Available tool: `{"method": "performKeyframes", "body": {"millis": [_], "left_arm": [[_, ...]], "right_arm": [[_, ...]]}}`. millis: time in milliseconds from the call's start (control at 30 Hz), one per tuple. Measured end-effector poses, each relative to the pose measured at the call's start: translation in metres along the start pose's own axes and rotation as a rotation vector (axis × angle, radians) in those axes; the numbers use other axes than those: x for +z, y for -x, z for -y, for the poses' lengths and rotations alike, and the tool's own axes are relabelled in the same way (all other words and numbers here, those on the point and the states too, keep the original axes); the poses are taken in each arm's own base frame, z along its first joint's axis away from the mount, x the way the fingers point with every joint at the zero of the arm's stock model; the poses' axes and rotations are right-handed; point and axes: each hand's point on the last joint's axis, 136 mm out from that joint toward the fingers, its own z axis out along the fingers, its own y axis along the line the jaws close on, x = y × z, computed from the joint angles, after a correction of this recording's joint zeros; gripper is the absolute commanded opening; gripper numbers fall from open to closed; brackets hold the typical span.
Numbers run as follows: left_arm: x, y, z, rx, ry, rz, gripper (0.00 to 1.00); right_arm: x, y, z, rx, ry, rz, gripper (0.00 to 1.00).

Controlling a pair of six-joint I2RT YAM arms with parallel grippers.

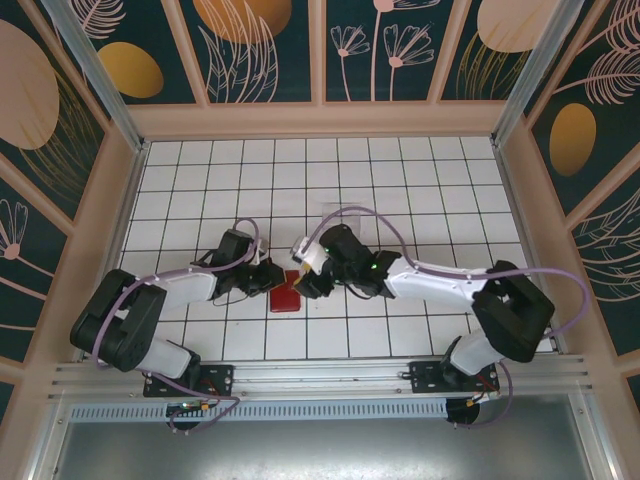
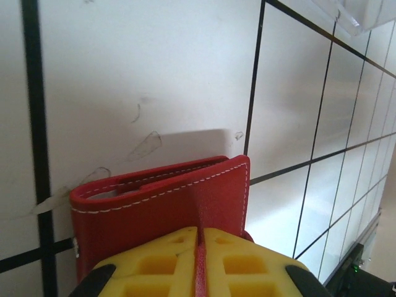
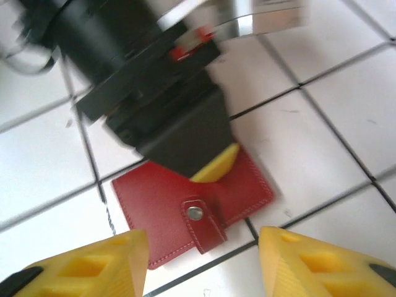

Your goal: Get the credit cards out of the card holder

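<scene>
The red card holder lies closed on the white tiled floor between my two arms. Its snap tab is fastened over the front flap. My left gripper is shut on the card holder, its yellow fingers pinching a thin red edge. From the right wrist view, one yellow left finger rests on the card holder. My right gripper hovers open just above the tab, its fingers apart on either side. The credit cards are hidden.
A corner of a clear plastic box sits just past the card holder. Wooden walls fence the tiled floor, with open tiles towards the back.
</scene>
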Motion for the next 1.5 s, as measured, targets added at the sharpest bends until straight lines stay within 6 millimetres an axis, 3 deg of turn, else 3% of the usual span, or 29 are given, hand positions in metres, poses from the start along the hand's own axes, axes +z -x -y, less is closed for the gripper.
{"method": "performKeyframes", "body": {"millis": [100,333,500,700,800,1167,1500], "left_arm": [[-0.004,0.006,0.002,0.007,0.020,0.022,0.15],[-0.024,0.023,0.010,0.044,0.078,0.108,0.21],[-0.046,0.038,0.013,0.071,0.129,0.192,0.26],[-0.076,0.054,-0.009,0.042,0.211,0.277,0.32],[-0.089,0.059,-0.020,0.041,0.270,0.308,0.35],[-0.121,0.071,-0.016,0.117,0.343,0.409,0.37],[-0.122,0.069,-0.017,0.130,0.340,0.411,0.40]], "right_arm": [[-0.011,0.010,0.013,0.195,-0.082,0.040,0.52],[-0.011,0.005,0.026,0.650,-0.173,-0.015,0.50],[-0.006,0.008,0.025,0.825,-0.185,-0.057,0.61],[0.010,0.005,0.023,0.918,-0.207,-0.146,0.77],[0.021,0.000,0.020,0.936,-0.225,-0.199,0.80],[0.060,-0.026,0.002,0.923,-0.267,-0.365,0.78],[0.072,-0.061,-0.002,0.927,-0.328,-0.485,0.69]]}}
